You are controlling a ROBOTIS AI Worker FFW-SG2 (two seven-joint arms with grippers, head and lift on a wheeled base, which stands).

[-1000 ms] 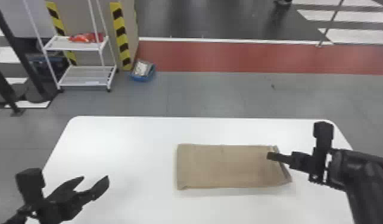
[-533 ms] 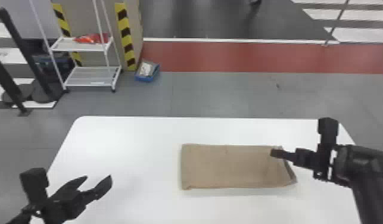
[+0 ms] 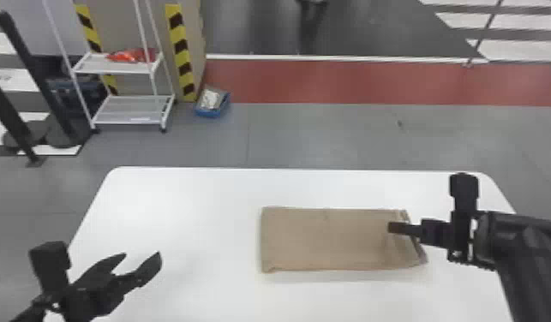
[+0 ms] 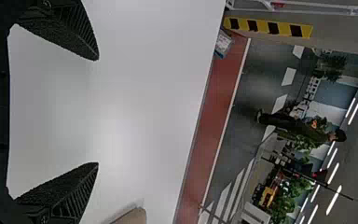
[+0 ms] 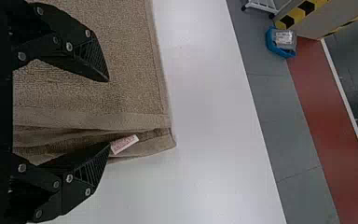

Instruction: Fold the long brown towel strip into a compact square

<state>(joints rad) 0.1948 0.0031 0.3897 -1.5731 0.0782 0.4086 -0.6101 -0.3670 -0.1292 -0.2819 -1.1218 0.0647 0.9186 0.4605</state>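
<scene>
Left gripper (image 3: 142, 255) gapes empty, right gripper (image 3: 392, 228) likewise over the towel (image 3: 321, 240), with a rack (image 3: 128, 114) beyond the table (image 3: 180, 214).

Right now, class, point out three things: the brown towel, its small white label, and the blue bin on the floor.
Brown towel (image 3: 325, 240): head view, middle of its upper face.
White label (image 5: 124, 144): right wrist view, middle of its face.
Blue bin (image 3: 207, 114): head view, on its near wall.

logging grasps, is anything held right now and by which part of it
Nothing is held: the left gripper is open, and the right gripper is open at the towel's end.
</scene>
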